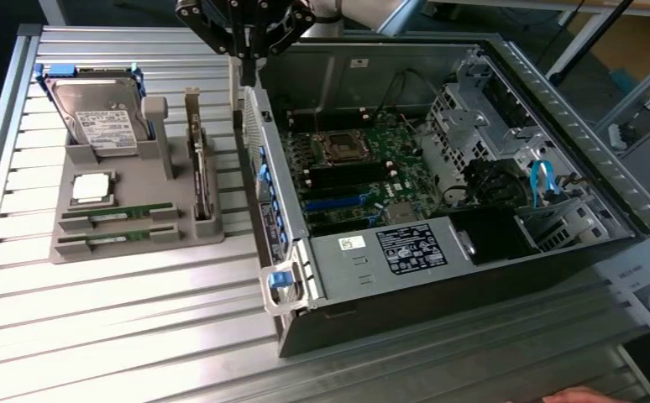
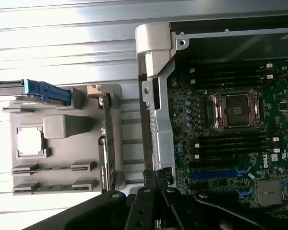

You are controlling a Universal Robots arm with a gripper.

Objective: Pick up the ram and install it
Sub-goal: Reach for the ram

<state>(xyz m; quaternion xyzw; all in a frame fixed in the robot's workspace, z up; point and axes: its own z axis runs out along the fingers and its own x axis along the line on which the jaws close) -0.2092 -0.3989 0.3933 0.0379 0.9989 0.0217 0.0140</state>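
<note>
Your open computer case [image 1: 337,252] takes the exterior view's right of the slatted surface [image 1: 112,319], with the grey tray [image 1: 140,189] on its left. Your end effector [image 1: 248,50] hangs over the case wall facing the tray, fingers together, holding nothing. The ram [image 1: 117,216] lies slotted in the tray, well apart. I'd spread the fingers first, then square them to its long edges.

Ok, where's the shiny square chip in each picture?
Exterior view: the square silver chip lies toward the exterior view's left, in the gray holder, between the hard drive and the ram sticks.
Wrist view: the chip sits in the same holder, next to the ram sticks.
Shared landmark: the gray holder.
</note>
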